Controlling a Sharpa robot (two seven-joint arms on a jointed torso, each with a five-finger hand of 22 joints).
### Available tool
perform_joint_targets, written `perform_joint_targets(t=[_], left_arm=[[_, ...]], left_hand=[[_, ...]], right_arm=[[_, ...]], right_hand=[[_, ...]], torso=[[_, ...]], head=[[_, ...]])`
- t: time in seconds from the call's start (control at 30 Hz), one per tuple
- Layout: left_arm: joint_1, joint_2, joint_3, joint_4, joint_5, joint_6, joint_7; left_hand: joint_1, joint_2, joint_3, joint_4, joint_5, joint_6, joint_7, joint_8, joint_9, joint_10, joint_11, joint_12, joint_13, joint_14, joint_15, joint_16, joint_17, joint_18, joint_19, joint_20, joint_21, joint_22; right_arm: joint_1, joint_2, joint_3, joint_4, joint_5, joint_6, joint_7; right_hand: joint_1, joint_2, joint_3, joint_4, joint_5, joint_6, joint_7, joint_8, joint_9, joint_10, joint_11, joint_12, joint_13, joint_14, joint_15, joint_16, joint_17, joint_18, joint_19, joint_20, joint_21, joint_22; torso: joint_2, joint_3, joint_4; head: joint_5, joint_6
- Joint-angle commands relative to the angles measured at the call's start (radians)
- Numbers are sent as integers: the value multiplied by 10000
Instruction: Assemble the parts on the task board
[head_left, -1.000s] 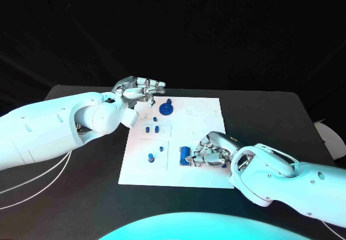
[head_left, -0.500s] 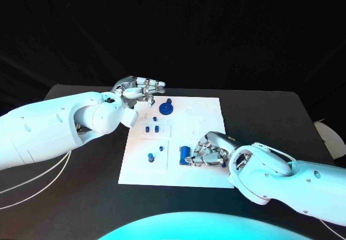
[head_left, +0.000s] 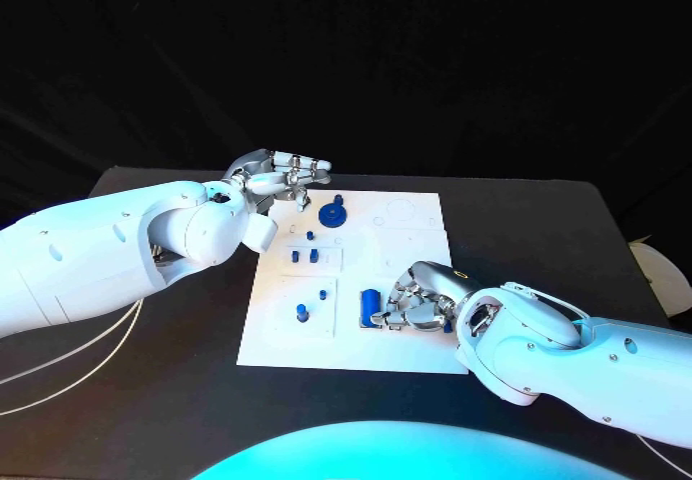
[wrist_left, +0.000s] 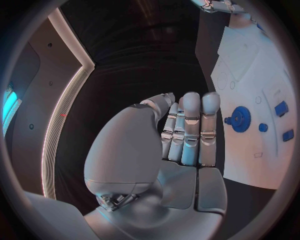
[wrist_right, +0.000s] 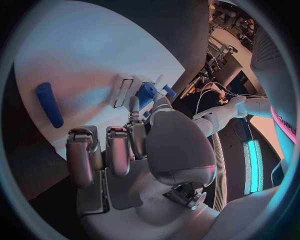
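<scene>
Black table (head_left: 173, 380), one task board (head_left: 411, 355); right hand (head_left: 418, 305) beside one cylinder (head_left: 371, 304).

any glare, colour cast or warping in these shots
Head view: bluish light tints the arms and task board, no warping. Left wrist view: fisheye circle bends the board's edges; left hand in soft light. Right wrist view: same bending, right hand close, bright strip lights at the rim.

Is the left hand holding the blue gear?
No: the gear lies on the board, apart from the left hand, which holds nothing.
</scene>
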Motion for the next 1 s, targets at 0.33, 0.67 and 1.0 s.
perform_joint_targets(t=[0.33, 0.67, 1.0], left_arm=[[4, 3, 7, 23, 35, 120, 121], [3, 0, 6, 40, 35, 108, 140], [3, 10, 6, 21, 35, 116, 147]], left_hand=[[42, 2, -7, -13, 23, -78, 1, 45, -9, -101, 0, 60, 16, -56, 12, 52, 7, 140, 3, 63, -19, 10], [27, -1, -10, -6, 22, -83, -1, 47, -12, -109, -1, 68, 16, -59, 13, 53, -3, 140, 4, 66, -21, 10], [27, -1, -10, -6, 22, -83, -1, 47, -12, -109, -1, 68, 16, -59, 13, 53, -3, 140, 4, 66, -21, 10]], right_arm=[[-19, -111, -7, 84, -307, 161, -150], [-22, -190, -7, 200, -187, 43, 41], [42, -960, 5, 599, -208, -390, 298]], right_hand=[[195, 57, 29, -71, 46, -10, -75, 76, 15, 75, -11, 40, 385, 843, -77, 49, 1490, -98, 966, -42, 48, 2581], [124, -3, -170, 45, -271, -36, -42, 88, 24, 48, 14, -35, 342, 835, -64, 32, 1460, -90, 951, -37, 12, 2570], [354, 82, -174, 4, -116, -150, -18, 28, -1, -56, 34, -269, 175, 816, -50, -10, 1383, -68, 909, -27, -88, 2541]], torso=[[-3, 0, 10], [-4, 1, -10], [-15, -2, -13]], head=[[-4, 2], [-10, 9], [-110, 50]])
